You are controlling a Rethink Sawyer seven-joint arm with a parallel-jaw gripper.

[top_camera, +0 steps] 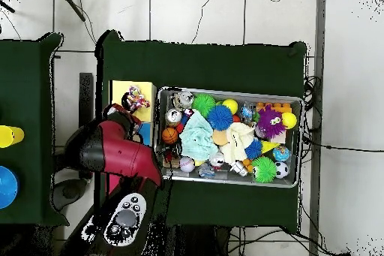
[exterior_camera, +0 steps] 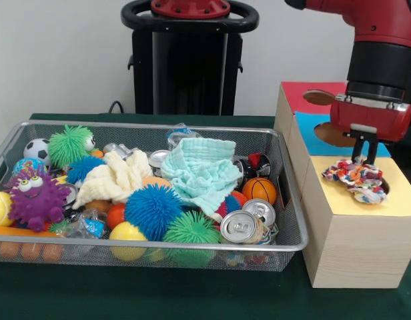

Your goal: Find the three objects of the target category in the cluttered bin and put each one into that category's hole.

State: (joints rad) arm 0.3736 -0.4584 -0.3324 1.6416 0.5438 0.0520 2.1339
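Note:
A multicoloured knitted cloth (exterior_camera: 357, 180) lies bunched over the hole in the yellow part (exterior_camera: 339, 197) of the wooden box (exterior_camera: 359, 253). My gripper (exterior_camera: 364, 159) stands directly above the cloth, its fingertips in the top folds and apparently shut on it. In the overhead view the cloth (top_camera: 136, 98) shows on the box (top_camera: 120, 91) left of the bin, and the red arm (top_camera: 120, 155) covers the gripper. In the wire bin (exterior_camera: 159, 125) lie a mint muslin cloth (exterior_camera: 202, 170) and a cream cloth (exterior_camera: 115, 179) on top of the clutter.
The box also has a blue part (exterior_camera: 311, 143) and a red part (exterior_camera: 302, 90), each with a hole. The bin holds spiky balls (exterior_camera: 152, 210), drink cans (exterior_camera: 239, 227), a small basketball (exterior_camera: 259, 190) and a purple monster toy (exterior_camera: 35, 197).

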